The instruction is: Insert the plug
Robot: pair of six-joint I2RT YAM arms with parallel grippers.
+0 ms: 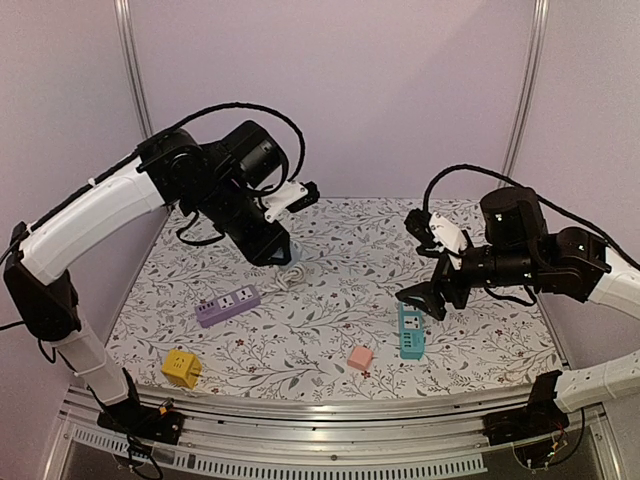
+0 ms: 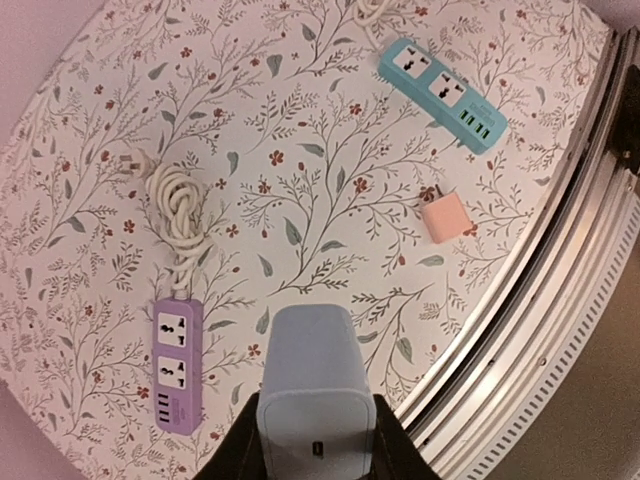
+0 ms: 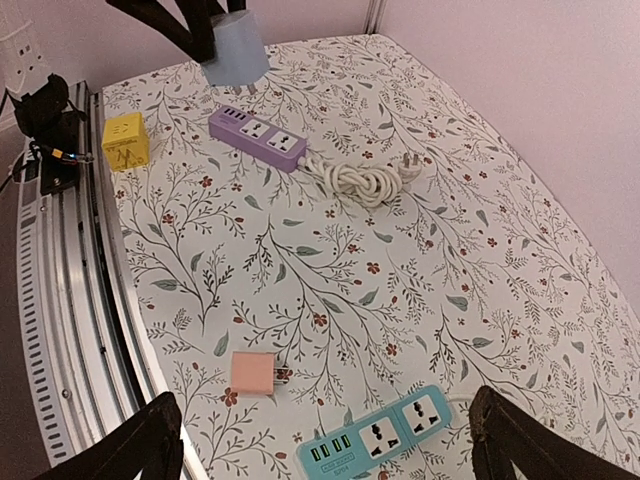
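Plainly, the left tool (image 2: 316,440) is clenched on the pale blue plug (image 2: 314,380), one finger on each side, and holds it above the floral surface (image 2: 330,190), over by the white coiled cord (image 2: 178,212). The plug's long axis runs straight out from the tool, its far end aimed down at the surface. Its prongs show at its far end. A small slot shows on its near face.

The purple power strip (image 2: 176,365) lies flat just left of the plug in the left wrist view. Its USB end is toward the camera and its cord end is away. The right tool (image 1: 422,300) is spread wide with nothing in it, above the teal power strip (image 3: 385,438). Small lettering beside the USB ports of both strips is too fine to read.
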